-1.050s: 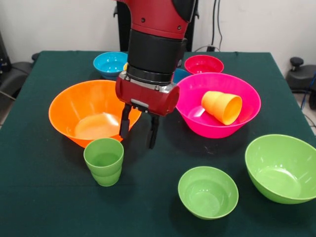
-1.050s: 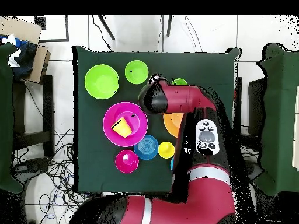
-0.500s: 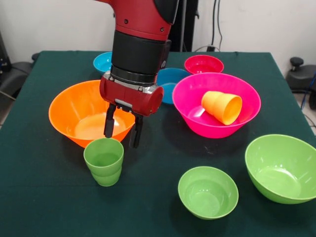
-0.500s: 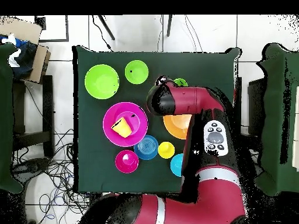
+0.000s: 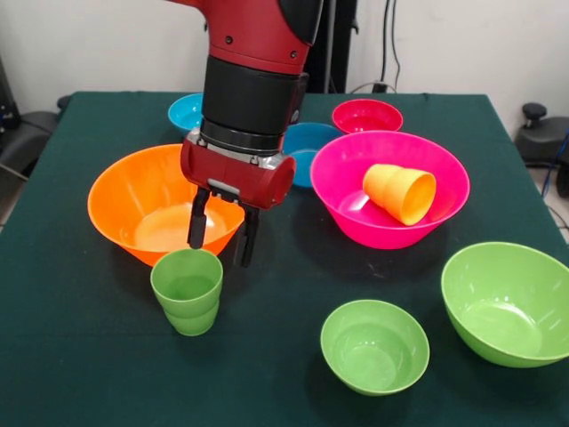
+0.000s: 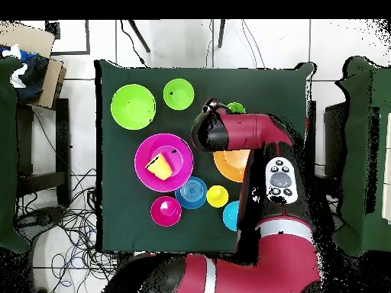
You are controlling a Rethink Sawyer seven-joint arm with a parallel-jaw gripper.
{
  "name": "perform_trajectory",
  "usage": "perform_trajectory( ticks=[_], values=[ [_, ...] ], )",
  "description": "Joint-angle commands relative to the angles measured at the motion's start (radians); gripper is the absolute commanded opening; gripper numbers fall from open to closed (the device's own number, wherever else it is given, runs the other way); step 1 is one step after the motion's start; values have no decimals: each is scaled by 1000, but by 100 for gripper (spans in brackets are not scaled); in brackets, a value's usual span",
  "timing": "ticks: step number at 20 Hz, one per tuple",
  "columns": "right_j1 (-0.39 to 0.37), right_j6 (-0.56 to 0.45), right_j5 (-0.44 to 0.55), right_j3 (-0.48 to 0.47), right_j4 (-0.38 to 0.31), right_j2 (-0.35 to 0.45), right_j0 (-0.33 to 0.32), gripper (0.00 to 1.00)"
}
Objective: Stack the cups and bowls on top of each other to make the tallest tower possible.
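Observation:
A green cup stands upright near the front of the table. My gripper hangs open just behind it and slightly to its right, over the front rim of the large orange bowl, with nothing between its fingers. An orange-yellow cup lies on its side inside the large hot pink bowl. A yellow cup shows only from overhead. In that view the arm hides my gripper.
A small lime green bowl and a large lime green bowl sit at the front right. Behind the arm are a light blue bowl, a darker blue bowl and a red-pink bowl.
Over the last second my gripper slid left in the front view, from between the orange and pink bowls to beside the green cup. It has held still for the last half second.

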Motion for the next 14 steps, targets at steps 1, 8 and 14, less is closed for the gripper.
perform_trajectory(
  ticks=[1, 8, 14],
  values=[
    [65, -191, 110, -44, -85, 103, 16, 100],
    [117, -186, 60, -84, -101, 110, 7, 100],
    [131, -177, 40, -92, -104, 106, 8, 100]
  ],
)
